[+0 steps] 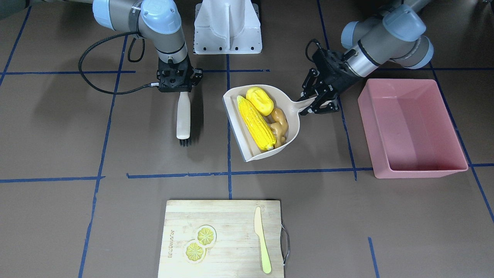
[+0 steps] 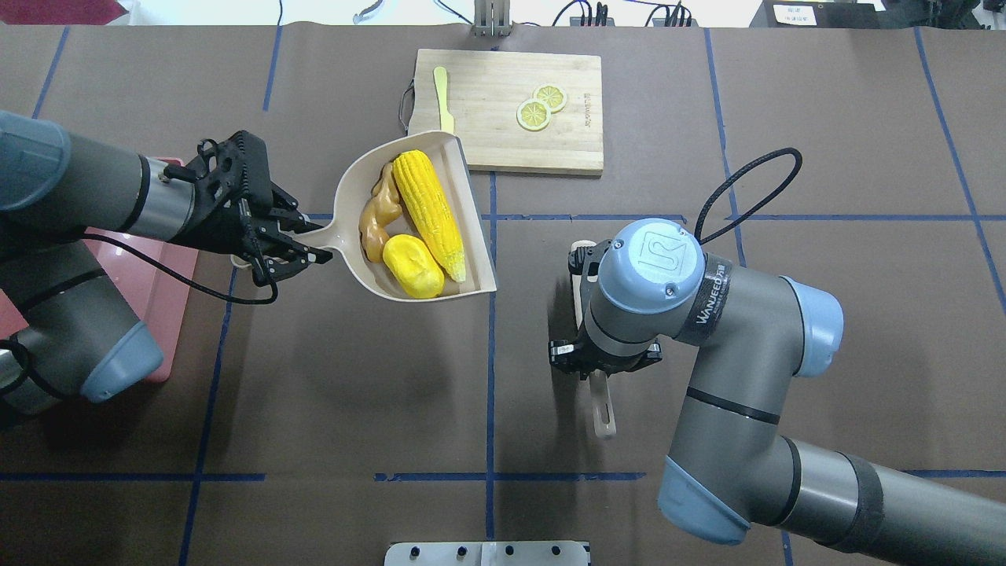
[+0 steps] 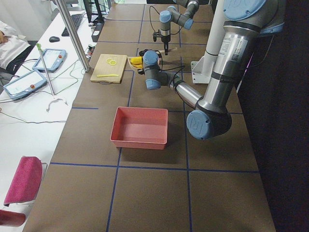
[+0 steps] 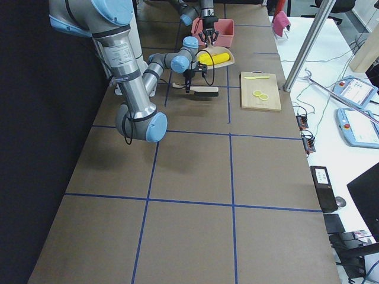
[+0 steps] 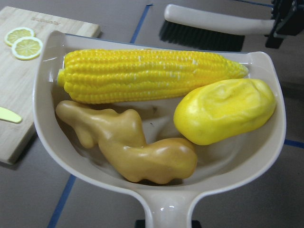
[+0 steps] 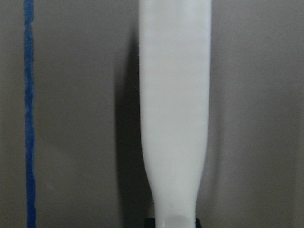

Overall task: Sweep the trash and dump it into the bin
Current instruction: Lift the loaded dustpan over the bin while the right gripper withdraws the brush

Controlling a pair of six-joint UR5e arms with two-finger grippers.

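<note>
Clamping the dustpan by its handle, my left claw sits just beside the pink bin's near rim. Corn cob, yellow lump and ginger root lie within the pan's walls. My right claw grips the brush, with bare table between brush and pan.

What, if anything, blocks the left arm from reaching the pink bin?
Probably nothing: the left gripper holds the dustpan beside the bin, bare table between; the right gripper and brush are well away.
</note>
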